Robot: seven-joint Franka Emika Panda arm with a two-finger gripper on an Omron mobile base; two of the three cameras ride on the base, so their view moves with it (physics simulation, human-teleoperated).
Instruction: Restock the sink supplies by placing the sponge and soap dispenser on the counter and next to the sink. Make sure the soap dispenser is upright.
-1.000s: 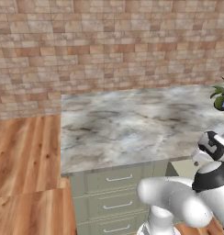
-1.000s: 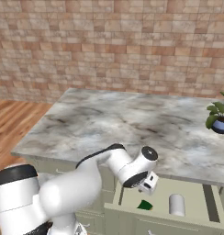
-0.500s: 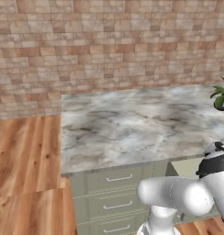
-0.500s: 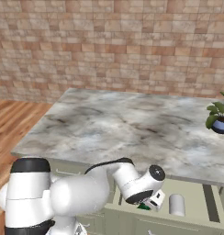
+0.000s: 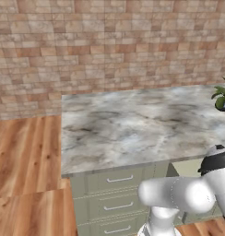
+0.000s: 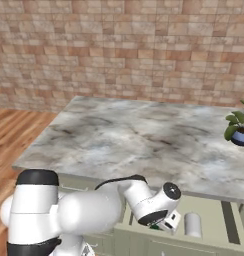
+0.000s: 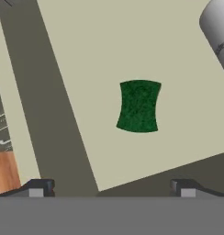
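The marble island top (image 6: 129,145) carries a potted plant (image 6: 238,129) at its right edge. Below its front edge an open drawer (image 7: 100,59) holds a pale grey cylinder (image 6: 193,224) lying on its side. The sponge (image 7: 139,106) lies flat on the drawer floor, clear of the walls. The gripper (image 7: 112,186) hangs above it, jaws wide apart and touching nothing.

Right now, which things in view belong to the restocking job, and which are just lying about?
Belongs to the job:
- sponge, lying flat on the floor of the open drawer
- gripper, open, above the sponge
- soap dispenser, the grey cylinder in the same drawer, apart from the sponge

Just lying about:
- potted plant on the marble island top
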